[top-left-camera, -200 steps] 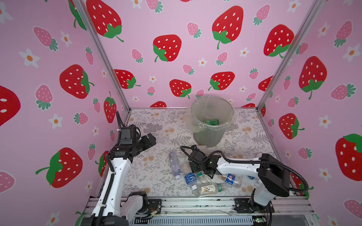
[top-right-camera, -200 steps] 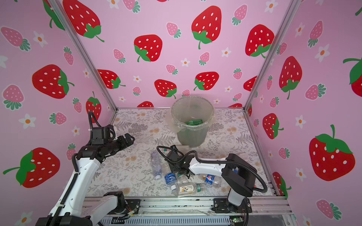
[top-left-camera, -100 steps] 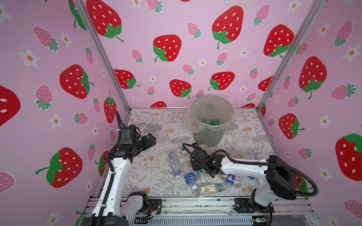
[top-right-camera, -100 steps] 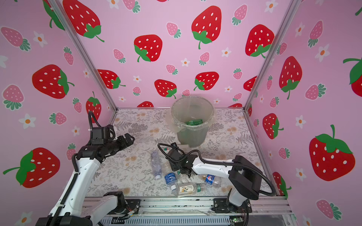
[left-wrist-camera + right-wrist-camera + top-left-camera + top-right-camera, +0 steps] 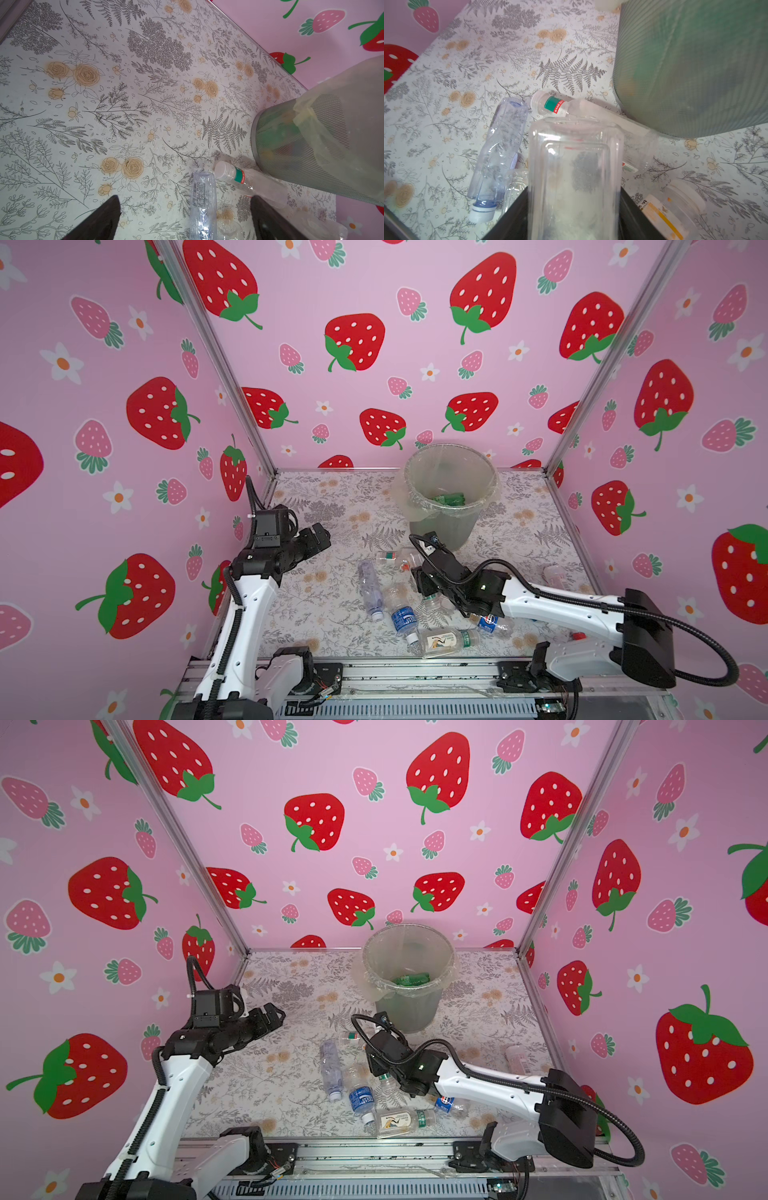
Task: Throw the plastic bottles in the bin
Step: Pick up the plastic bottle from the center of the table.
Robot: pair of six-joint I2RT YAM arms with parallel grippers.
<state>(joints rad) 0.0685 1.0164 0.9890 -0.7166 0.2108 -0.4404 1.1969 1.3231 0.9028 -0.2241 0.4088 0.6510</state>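
**Right gripper clamped on a clear bottle, left gripper wide and empty**

The right gripper is raised above the bottles in the middle of the flowered table, just in front of the bin. In the right wrist view its two black fingers press against both sides of a clear bottle with flat ribbed walls, so it is holding that bottle. The bottle is off the table.

The left gripper hovers over the left side of the table, well apart from the bottles. Its jaws stand wide with nothing between them, and the left wrist view shows them spread above the tabletop.

The bin stands at the back of the table, lined with a thin clear bag that folds over the rim. Green bottles lie inside it, seen in both top views.

The other bottles lie flat on the table:
- A crushed bottle with a pale cap is left of the right gripper.
- A blue-label bottle is just beside the crushed one.
- A white-label bottle is near the front edge.
- A red-and-blue-label bottle is partly under the right arm.
- A white-capped bottle with a green and red band lies near the foot of the bin.
- A lone bottle is by the right wall, well apart from the others
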